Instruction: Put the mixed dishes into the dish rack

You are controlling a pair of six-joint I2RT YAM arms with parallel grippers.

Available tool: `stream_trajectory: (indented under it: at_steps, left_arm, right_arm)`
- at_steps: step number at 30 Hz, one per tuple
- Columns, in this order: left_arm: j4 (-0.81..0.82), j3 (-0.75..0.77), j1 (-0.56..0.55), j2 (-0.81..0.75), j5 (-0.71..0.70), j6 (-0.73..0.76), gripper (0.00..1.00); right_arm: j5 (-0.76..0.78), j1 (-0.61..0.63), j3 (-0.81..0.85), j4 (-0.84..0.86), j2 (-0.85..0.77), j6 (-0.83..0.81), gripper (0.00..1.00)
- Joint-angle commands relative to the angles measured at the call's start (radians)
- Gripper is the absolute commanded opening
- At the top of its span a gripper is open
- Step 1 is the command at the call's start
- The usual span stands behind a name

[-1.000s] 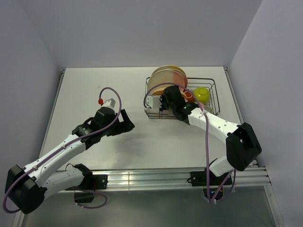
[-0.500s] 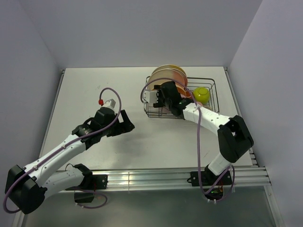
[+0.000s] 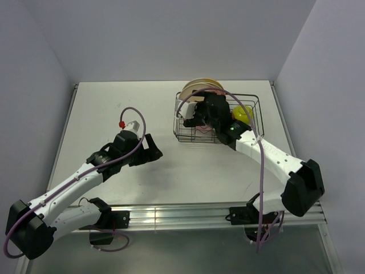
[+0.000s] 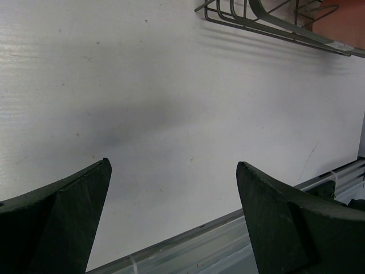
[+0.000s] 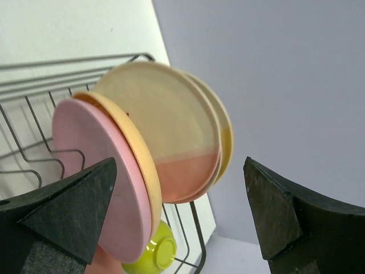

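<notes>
– Since a second ago my right arm has swung up over the dish rack (image 3: 183, 136); the left arm has not shifted.
– What lies where?
– Biggest first: the white surface (image 3: 114, 103), with the rack at its far right. Four plates stand upright in it: pink plate (image 5: 97, 171) nearest my wrist camera, then yellow-orange plate (image 5: 147, 171), cream-and-pink plate (image 5: 165, 120), cream-and-yellow plate (image 5: 226, 134). A lime-yellow bowl (image 3: 242, 114) sits in the rack's right part.
– Pincers?
– My right pincer (image 5: 180, 162) is spread wide above the rack, holding nothing. My left pincer (image 4: 172, 165) is equally wide and empty, over the surface.
</notes>
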Motion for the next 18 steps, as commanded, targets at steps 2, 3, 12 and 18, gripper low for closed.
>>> stream_trajectory:
  at_steps: [2, 3, 12, 18]
  left_arm:
    - [0.053, -0.018, 0.006, -0.006, 0.035, -0.025, 0.97]
    - [0.056, -0.021, 0.006, -0.009, 0.038, -0.028, 0.97]
    - [0.056, -0.026, 0.004, -0.031, 0.058, -0.062, 0.97]
    - [0.082, -0.041, 0.004, -0.041, 0.084, -0.069, 0.97]
  right_arm:
    - [-0.027, 0.031, 0.006, 0.018, -0.099, 0.171, 1.0]
    - [-0.034, 0.035, 0.001, 0.013, -0.131, 0.188, 1.0]
    - [-0.08, 0.039, 0.029, -0.053, -0.208, 0.5, 1.0]
    - [0.212, 0.039, 0.027, -0.181, -0.245, 1.191, 1.0]
